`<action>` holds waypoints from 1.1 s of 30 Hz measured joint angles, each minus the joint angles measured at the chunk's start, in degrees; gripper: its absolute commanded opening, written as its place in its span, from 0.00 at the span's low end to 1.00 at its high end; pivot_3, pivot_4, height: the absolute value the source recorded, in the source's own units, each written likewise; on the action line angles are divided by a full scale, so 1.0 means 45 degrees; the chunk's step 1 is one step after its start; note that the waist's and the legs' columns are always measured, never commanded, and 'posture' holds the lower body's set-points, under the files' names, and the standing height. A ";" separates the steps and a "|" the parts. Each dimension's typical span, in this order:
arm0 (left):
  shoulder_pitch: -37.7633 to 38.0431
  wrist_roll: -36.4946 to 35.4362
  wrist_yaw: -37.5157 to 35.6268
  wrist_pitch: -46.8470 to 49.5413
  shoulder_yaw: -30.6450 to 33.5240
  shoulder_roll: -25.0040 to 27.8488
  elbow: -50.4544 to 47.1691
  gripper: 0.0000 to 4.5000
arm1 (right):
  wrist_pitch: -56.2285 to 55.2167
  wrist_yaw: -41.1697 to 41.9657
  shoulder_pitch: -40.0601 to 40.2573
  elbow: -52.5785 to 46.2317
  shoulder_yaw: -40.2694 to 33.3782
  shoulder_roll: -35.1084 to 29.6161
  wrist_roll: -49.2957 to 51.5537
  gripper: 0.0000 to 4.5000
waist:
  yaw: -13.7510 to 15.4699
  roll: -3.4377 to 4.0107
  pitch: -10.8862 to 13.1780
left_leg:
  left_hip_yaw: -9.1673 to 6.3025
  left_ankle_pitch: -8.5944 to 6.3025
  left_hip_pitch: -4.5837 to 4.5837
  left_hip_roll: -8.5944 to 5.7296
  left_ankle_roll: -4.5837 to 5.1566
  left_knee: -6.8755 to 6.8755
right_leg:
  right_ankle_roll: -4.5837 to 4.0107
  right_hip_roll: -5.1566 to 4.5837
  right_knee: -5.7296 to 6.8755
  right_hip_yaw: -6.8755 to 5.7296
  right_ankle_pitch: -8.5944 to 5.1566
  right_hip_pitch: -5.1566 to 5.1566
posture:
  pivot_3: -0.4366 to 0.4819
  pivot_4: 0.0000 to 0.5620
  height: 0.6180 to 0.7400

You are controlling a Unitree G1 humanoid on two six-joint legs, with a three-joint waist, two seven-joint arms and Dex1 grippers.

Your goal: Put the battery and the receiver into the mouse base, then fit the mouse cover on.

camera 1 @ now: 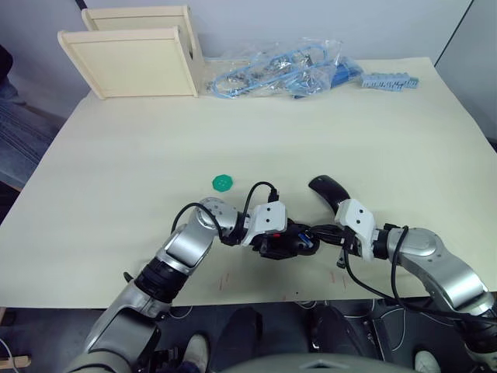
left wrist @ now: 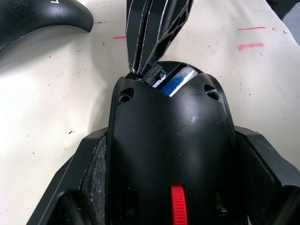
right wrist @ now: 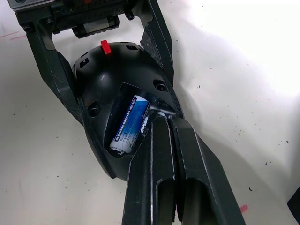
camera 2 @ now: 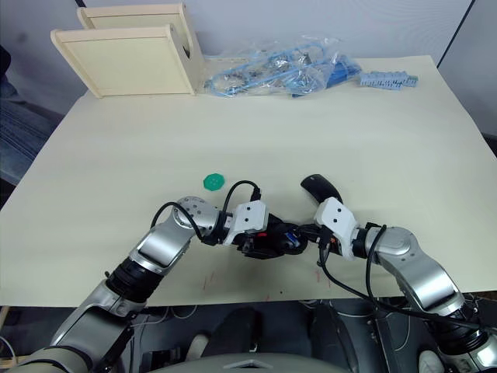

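Battery in mouse base, blue label print illegible

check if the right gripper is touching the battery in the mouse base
Not touching. In the right wrist view the right gripper, its fingers together, has its tips at the receiver beside the battery inside the mouse base.

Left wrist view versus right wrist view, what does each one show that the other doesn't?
Left wrist: an edge of the mouse cover lying on the table, apart from the base. Right wrist: the length of the battery in the mouse base. Both: the battery seated in the base, with the right gripper, jaws shut, at the receiver beside it.
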 measured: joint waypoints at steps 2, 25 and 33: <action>-0.0001 -0.0001 0.0000 0.0000 0.0001 0.0000 0.0000 0.67 | -0.0117 0.0004 0.0040 0.0026 -0.0032 0.0062 -0.0010 0.00 | -0.0001 0.0000 0.0000 | 0.0001 0.0000 0.0000 0.0000 0.0000 0.0001 | 0.0000 0.0000 0.0000 0.0001 0.0000 0.0000 | 0.48 0.27 1.00; 0.0029 -0.0026 -0.0011 0.0129 0.0007 0.0024 -0.0098 0.67 | -0.4317 0.1612 0.3879 0.0438 -0.4016 0.0191 0.0932 0.00 | 0.0030 0.0001 0.0005 | 0.0010 0.0000 -0.0005 -0.0001 0.0000 0.0001 | 0.0001 -0.0002 -0.0002 0.0005 0.0000 0.0000 | 0.48 0.27 1.00; 0.0045 -0.0036 0.0006 0.0256 0.0026 0.0040 -0.0142 0.67 | -0.5483 0.3871 0.5046 0.0908 -0.5901 -0.0224 0.2776 0.48 | 0.0026 0.0002 0.0005 | 0.0015 0.0000 0.0004 0.0002 0.0000 0.0001 | 0.0002 0.0000 0.0004 0.0013 0.0001 0.0006 | 0.48 0.27 1.00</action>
